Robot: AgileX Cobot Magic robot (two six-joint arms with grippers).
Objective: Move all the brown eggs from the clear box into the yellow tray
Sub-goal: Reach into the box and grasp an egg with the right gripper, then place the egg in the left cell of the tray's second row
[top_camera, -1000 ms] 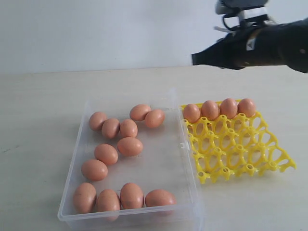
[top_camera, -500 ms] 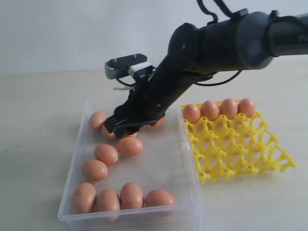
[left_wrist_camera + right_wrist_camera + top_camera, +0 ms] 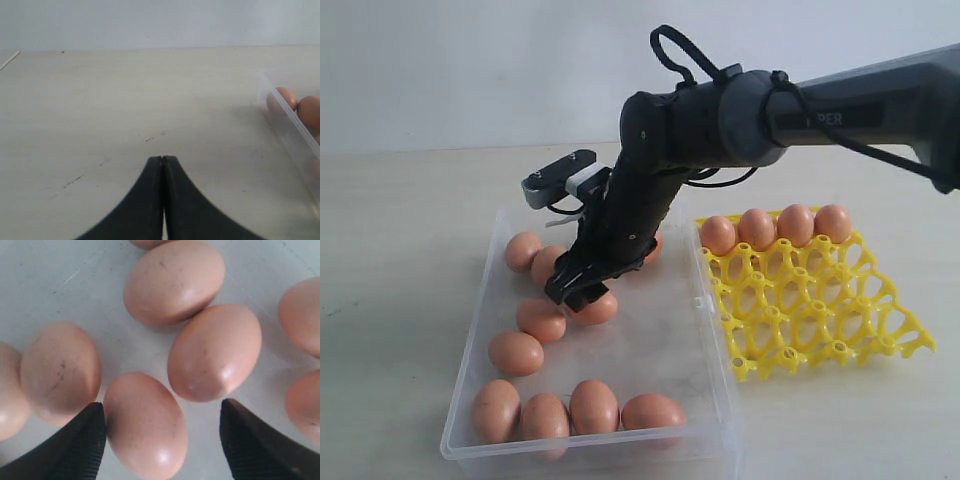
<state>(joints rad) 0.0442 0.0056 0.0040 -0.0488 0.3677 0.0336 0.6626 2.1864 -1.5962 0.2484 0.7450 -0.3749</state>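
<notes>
The right pincer [image 3: 575, 292] is hanging spread wide inside the clear box [image 3: 660, 350], low over the brown eggs [image 3: 542, 320].
One egg [image 3: 145, 427] is lying between its parted fingers [image 3: 75, 450], with others crowding just beyond the tips. Four eggs [image 3: 776, 226] are sitting in the yellow tray [image 3: 820, 300], well off to the pincer's side. The left pincer [image 3: 162, 165] is hovering over bare table [image 3: 125, 100], its jaws pressed together.

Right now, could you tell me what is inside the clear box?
Brown eggs lie loose in the box, four along its near wall. The right gripper hangs open over the middle ones; its arm covers whatever lies behind.
</notes>
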